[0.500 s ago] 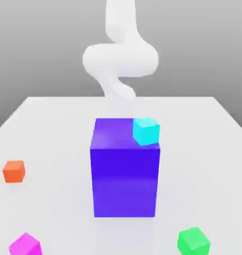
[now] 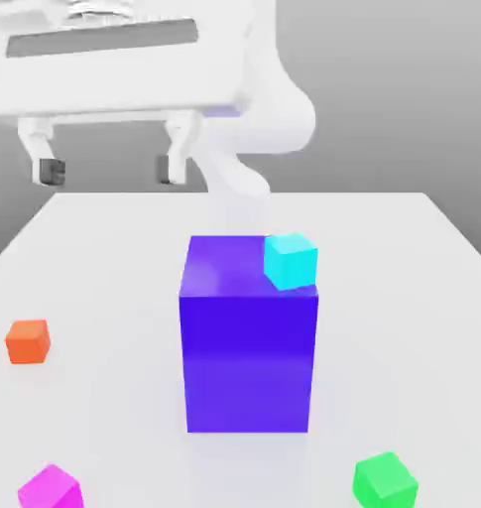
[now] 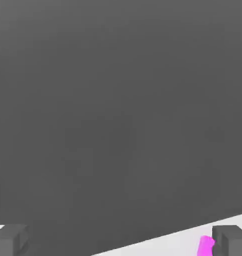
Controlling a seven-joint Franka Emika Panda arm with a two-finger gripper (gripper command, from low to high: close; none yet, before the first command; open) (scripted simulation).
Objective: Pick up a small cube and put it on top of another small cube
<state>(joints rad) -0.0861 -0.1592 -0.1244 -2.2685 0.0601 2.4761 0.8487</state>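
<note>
1. We find the end effector [image 2: 110, 164] high above the worktop [image 2: 422, 258], toward its far-left part in the exterior view, fingers spread wide and holding nothing.
2. The small cube [image 2: 50, 488], bright magenta, sits at the near-left corner of the worktop, close to the front edge and well apart from the end effector. In the hand view a sliver of it [image 3: 206, 245] appears just beside one finger.
3. A cyan cube [image 2: 291, 260] rests on the near-right top corner of the big blue-violet block [image 2: 248, 347], mid-worktop. An orange cube [image 2: 28, 341] lies by the left edge; a green cube [image 2: 385, 481] sits near the front right.
4. Risk, in our judgement: the small cube's nearness to the edge could see it nudged off by an off-centre descent.
5. Risk: a low carry across the middle may strike the block.
</note>
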